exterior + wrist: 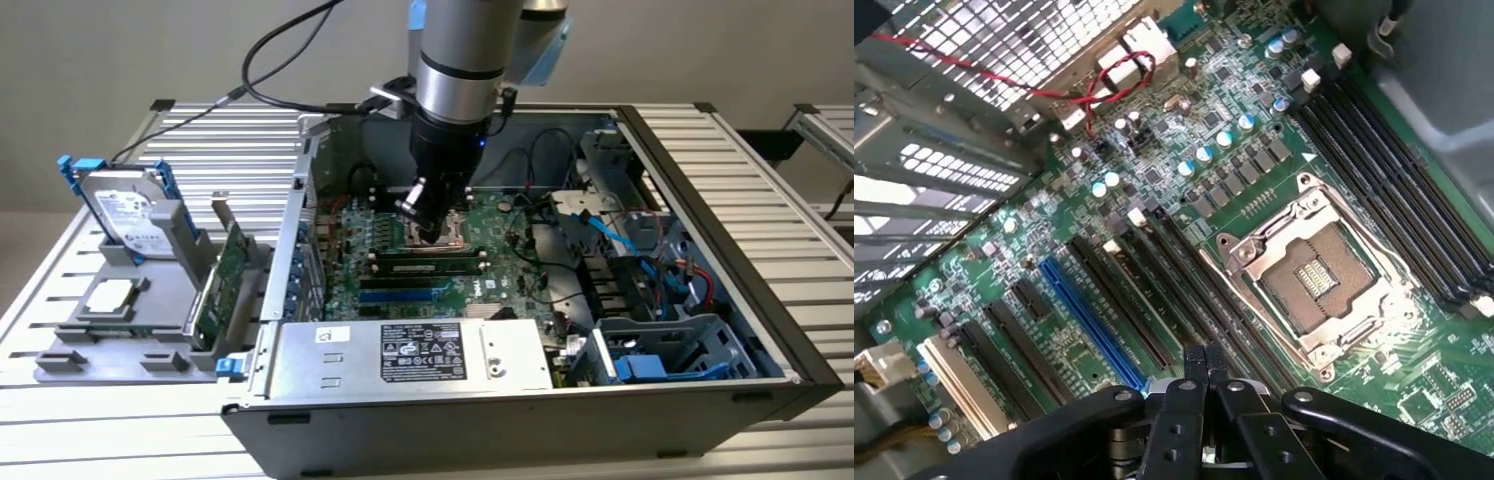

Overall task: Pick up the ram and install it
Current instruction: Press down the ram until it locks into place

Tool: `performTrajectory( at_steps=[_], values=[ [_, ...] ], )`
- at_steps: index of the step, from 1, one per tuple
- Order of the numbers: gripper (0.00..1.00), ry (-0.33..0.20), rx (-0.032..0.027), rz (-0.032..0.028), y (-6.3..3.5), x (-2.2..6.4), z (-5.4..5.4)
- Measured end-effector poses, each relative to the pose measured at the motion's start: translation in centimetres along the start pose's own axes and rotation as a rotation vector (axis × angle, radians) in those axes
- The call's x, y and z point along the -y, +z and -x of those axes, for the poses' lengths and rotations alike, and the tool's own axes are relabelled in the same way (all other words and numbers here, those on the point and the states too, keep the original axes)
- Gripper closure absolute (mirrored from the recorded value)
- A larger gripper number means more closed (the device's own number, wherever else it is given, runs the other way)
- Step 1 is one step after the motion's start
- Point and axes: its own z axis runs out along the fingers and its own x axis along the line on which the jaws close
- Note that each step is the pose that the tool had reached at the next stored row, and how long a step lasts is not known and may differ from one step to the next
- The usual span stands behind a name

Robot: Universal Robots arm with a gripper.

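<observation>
The ram, a long thin green stick with dark chips, sits in a memory slot on the motherboard, just in front of the CPU socket. My gripper hangs above the socket inside the open computer case, a little above and behind the ram and apart from it. In the wrist view the gripper has its black fingers pressed together with nothing between them, over the dark slots beside the open CPU socket.
A grey holder at the exterior view's left carries a silver hard drive with blue rails, a green expansion card and a small chip. The power supply, drive cage and cables crowd the case.
</observation>
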Motion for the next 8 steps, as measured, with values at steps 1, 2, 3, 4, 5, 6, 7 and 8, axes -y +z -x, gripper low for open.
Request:
performTrajectory(
  at_steps=[1, 2, 3, 4, 5, 6, 7, 8],
  values=[
    [0.89, 0.015, 0.001, 0.0009, 0.0, 0.0, 0.0],
    [0.89, 0.03, 0.0022, 0.0015, 0.0, 0.0, 0.0],
    [0.89, 0.044, 0.0034, 0.002, 0.0, 0.0, 0.0],
    [0.89, 0.058, 0.0047, 0.0025, 0.0, 0.0, 0.0],
    [0.89, 0.071, 0.0061, 0.0027, 0.0, 0.0, 0.0],
    [0.89, 0.085, 0.0076, 0.0028, 0.0, 0.01, 0.0],
    [0.89, 0.098, 0.0091, 0.0029, 0.0, 0.01, 0.01],
    [0.89, 0.111, 0.0107, 0.0028, 0.0, 0.0, 0.0]
  ],
)
